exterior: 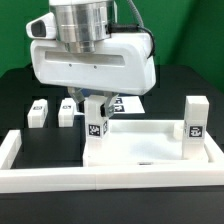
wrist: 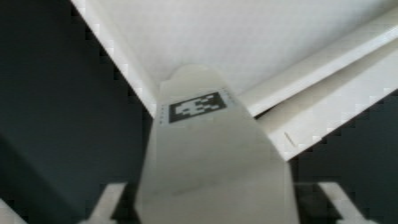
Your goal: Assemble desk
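Midway through the desk build, by the look of it, with two of what are probably four legs at the tabletop. At six o'clock in the exterior view, closest to the camera, a long white border bar (exterior: pixel 110 182) fences the work area. Just behind it lies the tabletop (exterior: pixel 140 152), rim up like a shallow tray. Its floor is bare apart from the legs.

At three o'clock on that tray, the standing leg (exterior: pixel 194 118) is upright at the rim, tag facing out. It appears seated, though how firmly cannot be told. At about eight o'clock on the tray, the held leg (exterior: pixel 95 126) stands upright at the near corner. The gripper (exterior: pixel 92 108) is closed narrowly around its upper part. In the wrist view the same held leg (wrist: pixel 205 150) runs down between the fingers (wrist: pixel 111 205) towards the tray's corner.

Farther back, at nine o'clock, the first loose leg (exterior: pixel 38 111) and the second loose leg (exterior: pixel 67 111) wait on the black table, well apart from the tray. Beyond the arm, at twelve o'clock, lies the marker board (exterior: pixel 130 103).

What appears left: fixing this leg, then fitting both spares.
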